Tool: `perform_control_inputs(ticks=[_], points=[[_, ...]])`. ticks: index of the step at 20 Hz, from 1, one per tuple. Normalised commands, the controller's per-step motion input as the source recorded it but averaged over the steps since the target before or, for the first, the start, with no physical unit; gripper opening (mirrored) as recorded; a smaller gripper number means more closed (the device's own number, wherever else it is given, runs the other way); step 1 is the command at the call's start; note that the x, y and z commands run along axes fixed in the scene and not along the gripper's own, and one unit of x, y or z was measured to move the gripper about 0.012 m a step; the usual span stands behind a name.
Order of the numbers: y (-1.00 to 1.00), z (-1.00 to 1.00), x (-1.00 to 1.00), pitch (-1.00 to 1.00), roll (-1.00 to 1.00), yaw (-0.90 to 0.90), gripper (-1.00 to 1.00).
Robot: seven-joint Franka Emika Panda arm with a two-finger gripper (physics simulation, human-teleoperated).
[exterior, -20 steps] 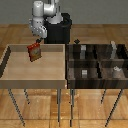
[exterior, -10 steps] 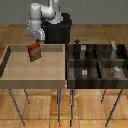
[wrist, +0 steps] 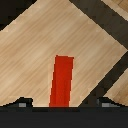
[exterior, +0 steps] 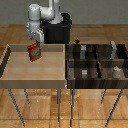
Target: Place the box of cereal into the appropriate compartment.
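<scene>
Wooden flooring runs behind two raised surfaces on thin legs; at the exterior view's left sits a pale tray (exterior: 10, 77) with a low rim, at its right a dark bin (exterior: 69, 70) split into compartments, several holding small grey-white items (exterior: 116, 70). In the upper left of the exterior frame the box of cereal (exterior: 33, 52) stands tilted in the tray, directly under the claw (exterior: 35, 42); the wrist view shows the box (wrist: 62, 82) as a red strip running between the two fingertips (wrist: 20, 104), so the claw appears open around it, with a gap on each side, not yet gripping.

The step in hand looks like lowering the open claw onto the box to grasp it. To do the later carry well, the arm should probably gain enough height for the box's lower corner to pass the tray rim and the bin's near wall; travel should be steady, since a loose grip could let the box swing; the box should hang over a compartment with room for it before the claw lowers and lets go.
</scene>
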Motion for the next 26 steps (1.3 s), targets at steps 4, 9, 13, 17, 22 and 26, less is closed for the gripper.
perform_control_inputs(ticks=[4,9,13,17,22,26], points=[[0.0,-0.5,0.0,0.0,0.0,0.0,1.0],[0.0,-1.0,0.0,0.0,0.0,0.0,1.0],[0.0,-0.25,0.0,0.0,0.0,0.0,1.0],[0.0,0.0,0.0,0.0,0.0,0.0,1.0],[0.0,0.2,0.0,0.0,0.0,0.0,1.0],[0.0,0.75,0.0,0.0,0.0,0.0,1.0]])
